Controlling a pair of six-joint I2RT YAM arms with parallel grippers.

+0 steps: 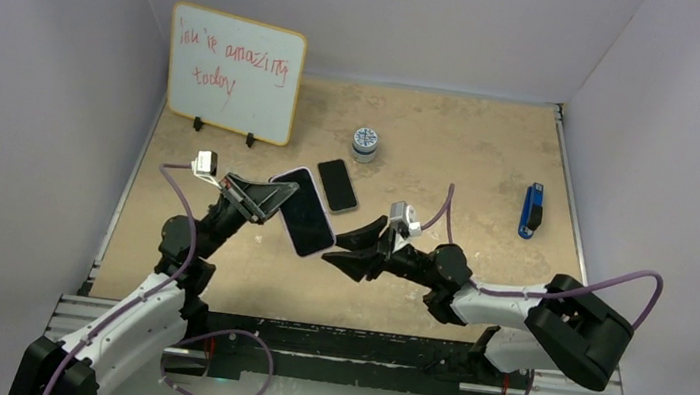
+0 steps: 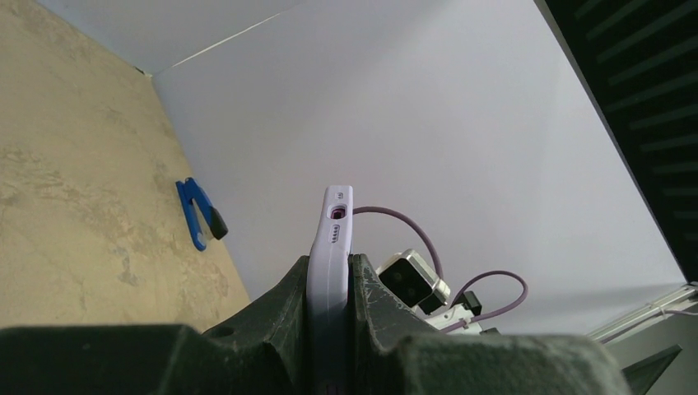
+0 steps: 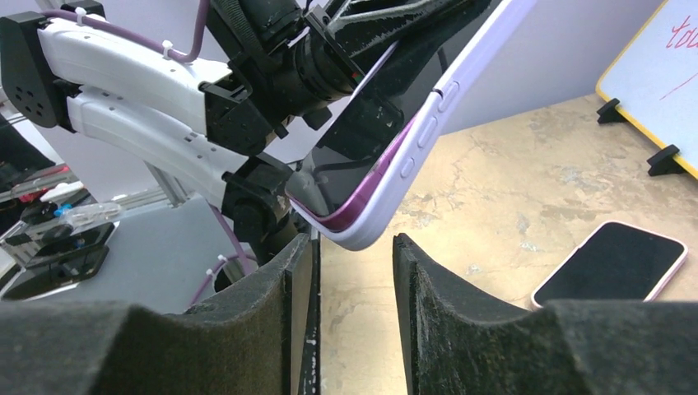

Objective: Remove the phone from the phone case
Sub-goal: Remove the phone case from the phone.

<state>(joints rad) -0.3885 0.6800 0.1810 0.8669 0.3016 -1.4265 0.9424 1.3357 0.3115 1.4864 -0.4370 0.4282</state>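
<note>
The left gripper squeezed the light purple rubbery phone case, the black phone seemingly inside, up above the tan table so the partly open right gripper could reach its bottom corner.

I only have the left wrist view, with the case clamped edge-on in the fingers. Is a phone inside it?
Observer: A dark screen fills the case, so it looks loaded.
Operator: Where is the right gripper?
Observer: The right gripper is open just below the case's lower corner, not gripping it.
Operator: Any other phone around?
Observer: A second phone lies flat on the table, screen up, near a small tin.
</note>
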